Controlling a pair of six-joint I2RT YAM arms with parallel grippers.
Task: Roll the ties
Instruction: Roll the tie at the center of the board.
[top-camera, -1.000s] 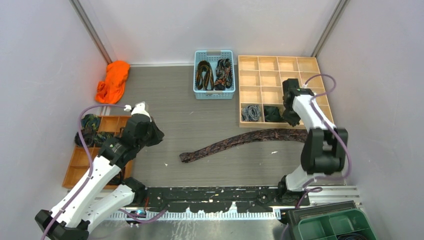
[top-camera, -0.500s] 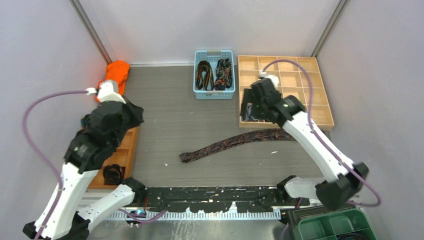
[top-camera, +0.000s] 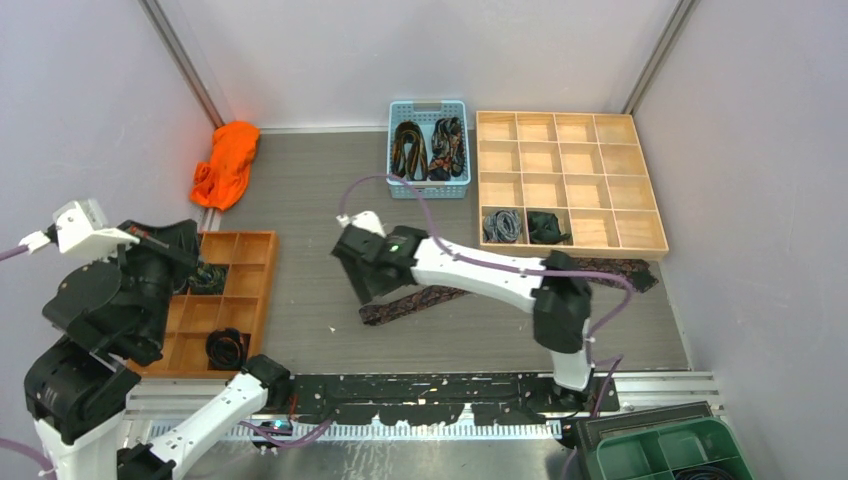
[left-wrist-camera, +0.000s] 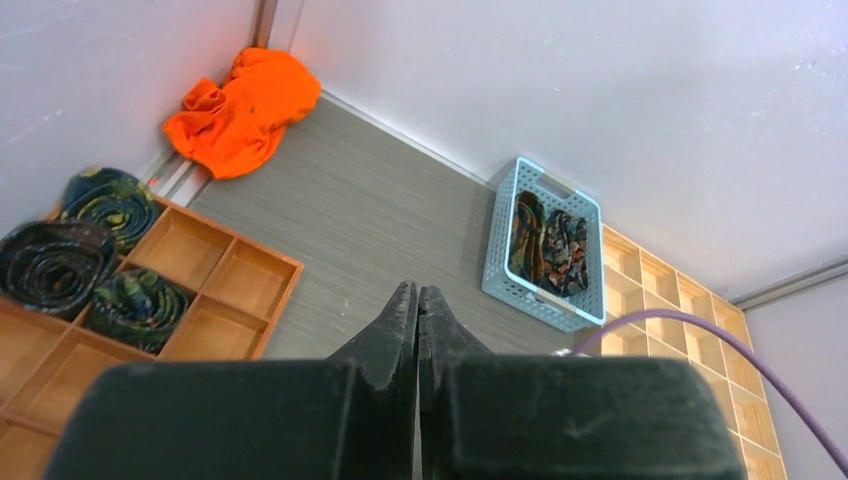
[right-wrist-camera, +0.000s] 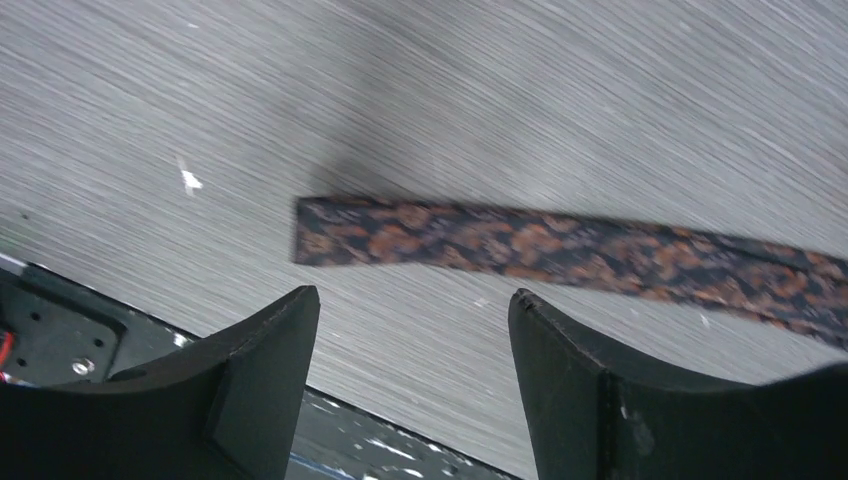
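Observation:
A long brown-maroon paisley tie (top-camera: 520, 272) lies flat across the table, its narrow end (top-camera: 378, 313) at the left. My right gripper (right-wrist-camera: 412, 292) is open and empty, hovering just above that narrow end (right-wrist-camera: 320, 230); in the top view it (top-camera: 362, 285) reaches near the middle of the table. My left gripper (left-wrist-camera: 417, 290) is shut on nothing, raised high over the left side. Rolled ties sit in the orange tray (left-wrist-camera: 60, 262) and in the light wooden grid (top-camera: 502, 225). Loose ties fill the blue basket (top-camera: 428, 150).
An orange cloth (top-camera: 226, 162) lies at the back left corner. The orange tray (top-camera: 250, 290) holds another coil (top-camera: 227, 348) near the front. A green bin (top-camera: 670, 450) stands at the front right, beyond the base rail (top-camera: 430, 390). Grey walls close in both sides.
My right arm swung from the wooden grid leftward across the table to the tie's narrow end, and its jaws opened. My left arm lifted and drew back to the left.

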